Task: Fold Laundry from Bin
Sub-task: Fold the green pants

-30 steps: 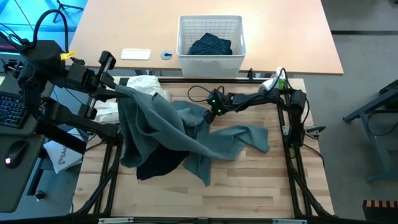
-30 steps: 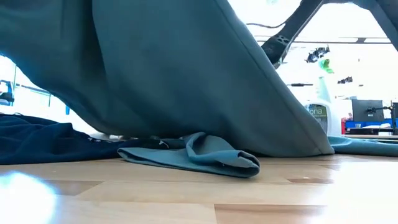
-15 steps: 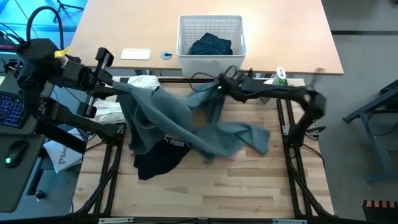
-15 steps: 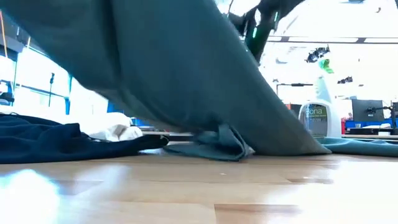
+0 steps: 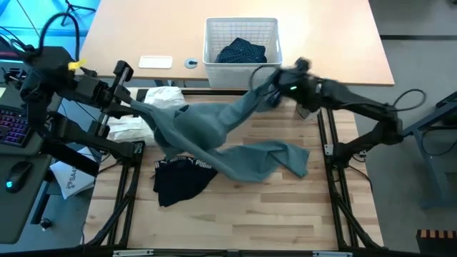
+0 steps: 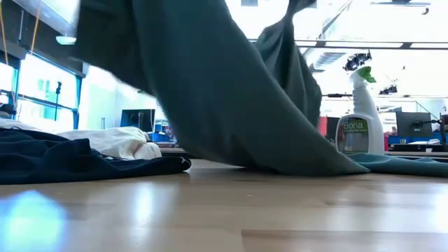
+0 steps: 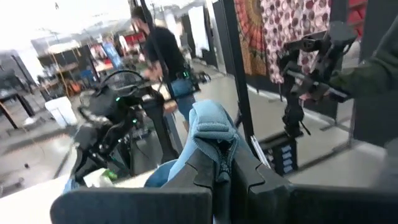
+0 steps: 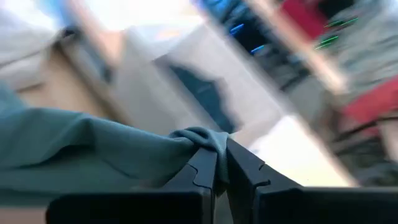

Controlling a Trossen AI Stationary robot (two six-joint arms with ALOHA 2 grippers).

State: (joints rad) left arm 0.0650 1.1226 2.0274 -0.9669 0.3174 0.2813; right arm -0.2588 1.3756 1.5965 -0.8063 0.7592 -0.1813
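Grey-green top (image 5: 214, 132) stretched above the table (image 5: 285, 214) between both claws, lower part trailing onto the wood. One end pinched in the closed right gripper (image 5: 273, 91) just in front of the white bin (image 5: 241, 70); other end clamped in the closed left gripper (image 5: 134, 106). Black Puma piece (image 5: 182, 178) underneath, white cloth (image 5: 161, 96) beside.
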